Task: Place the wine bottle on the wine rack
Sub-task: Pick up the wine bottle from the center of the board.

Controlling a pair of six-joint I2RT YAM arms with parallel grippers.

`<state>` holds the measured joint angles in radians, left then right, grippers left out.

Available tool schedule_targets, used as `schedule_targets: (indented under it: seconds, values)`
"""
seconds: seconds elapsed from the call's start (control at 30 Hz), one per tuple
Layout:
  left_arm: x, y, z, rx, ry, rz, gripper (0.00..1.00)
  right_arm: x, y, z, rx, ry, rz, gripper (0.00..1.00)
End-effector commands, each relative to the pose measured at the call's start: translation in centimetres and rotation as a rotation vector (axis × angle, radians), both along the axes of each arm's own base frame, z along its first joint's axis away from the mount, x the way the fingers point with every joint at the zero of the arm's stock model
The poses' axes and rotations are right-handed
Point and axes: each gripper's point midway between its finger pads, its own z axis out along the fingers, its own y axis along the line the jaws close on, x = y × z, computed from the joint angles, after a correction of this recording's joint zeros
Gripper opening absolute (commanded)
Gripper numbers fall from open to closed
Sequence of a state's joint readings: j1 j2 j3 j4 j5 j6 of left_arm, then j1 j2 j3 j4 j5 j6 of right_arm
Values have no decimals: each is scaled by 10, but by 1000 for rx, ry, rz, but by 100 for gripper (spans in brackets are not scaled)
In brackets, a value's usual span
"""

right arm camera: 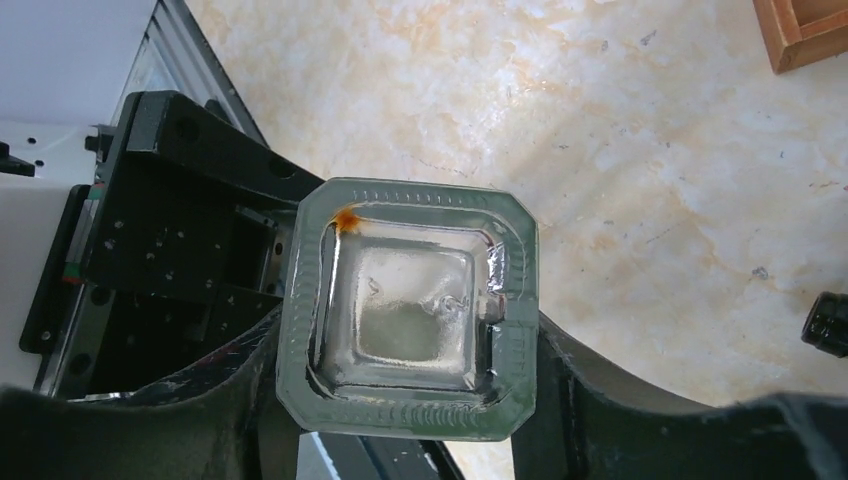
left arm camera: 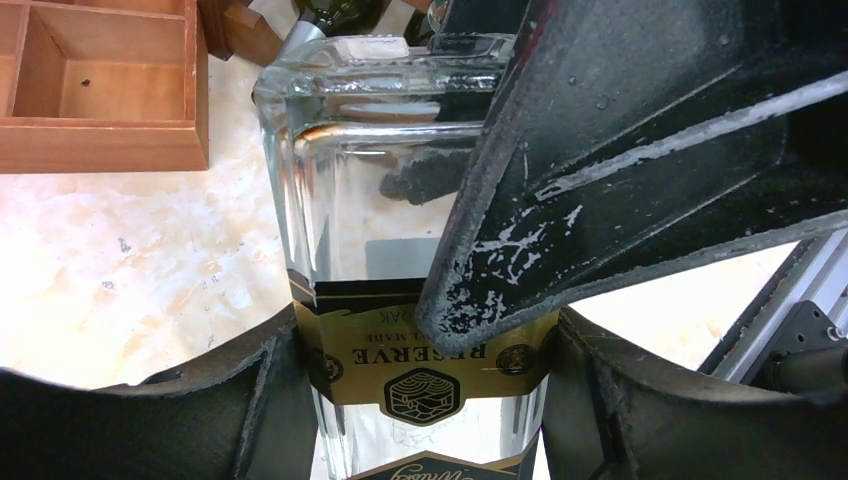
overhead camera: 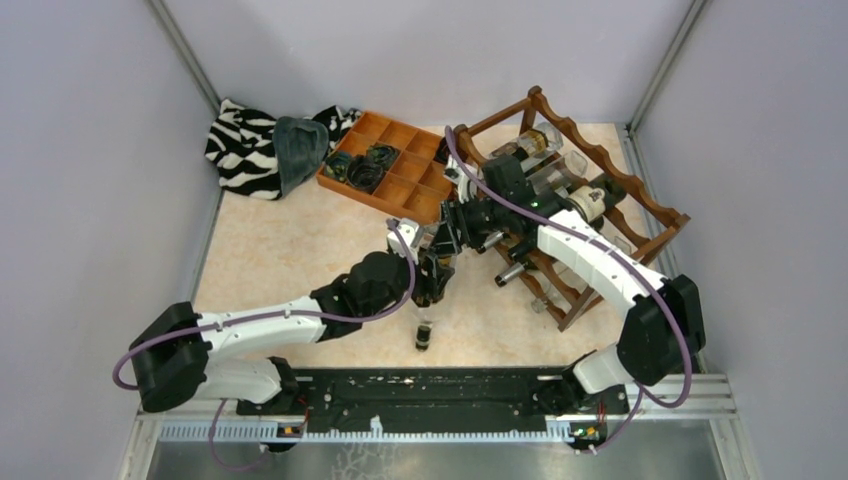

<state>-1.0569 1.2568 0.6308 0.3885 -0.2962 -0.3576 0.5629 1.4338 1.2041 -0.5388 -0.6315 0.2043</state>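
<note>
The wine bottle is square clear glass with a gold and black label, and hangs above the table between both arms, its dark cap toward the near edge. My left gripper is shut on its labelled body, one finger on each side. My right gripper clamps the bottle's square base, and one of its fingers crosses the left wrist view. In the top view the grippers meet at the bottle, left gripper, right gripper. The reddish-brown wine rack stands to the right.
Several bottles lie in the rack. An orange-brown compartment tray with dark items sits at the back, with a zebra-striped cloth to its left. A dark bottle end shows at the right wrist view's edge.
</note>
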Motion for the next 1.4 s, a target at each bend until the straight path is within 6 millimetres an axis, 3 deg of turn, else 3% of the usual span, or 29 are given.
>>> schedule_targets:
  seconds: [0.0,0.1,0.23,0.4,0.67,0.83,0.93,1.1,1.2,1.37]
  values:
    - [8,-18,84,-220,-121,-3,14,-17,18,26,114,6,93,20]
    - [0,-12,89,-257,-127,-19,52,-22,17,48,204,12,128,5]
    - [-16,8,98,-340,-200,-51,97,-26,8,67,287,-1,145,0]
    - [-38,29,97,-422,-242,-106,99,-27,-5,83,367,-14,145,0]
    - [-92,32,68,-334,-221,-377,98,-23,-34,119,474,-52,125,0]
    - [-108,48,77,-374,-195,-407,98,-13,-64,142,521,-111,63,0]
    - [-112,51,79,-401,-160,-419,98,-9,-80,154,539,-150,27,0]
    - [-107,46,62,-409,-29,-451,97,-2,-100,166,560,-177,-26,0]
    - [-94,50,55,-454,51,-462,94,0,-105,169,566,-185,-33,0]
    - [-86,55,64,-549,46,-529,90,1,-107,167,571,-179,-43,0]
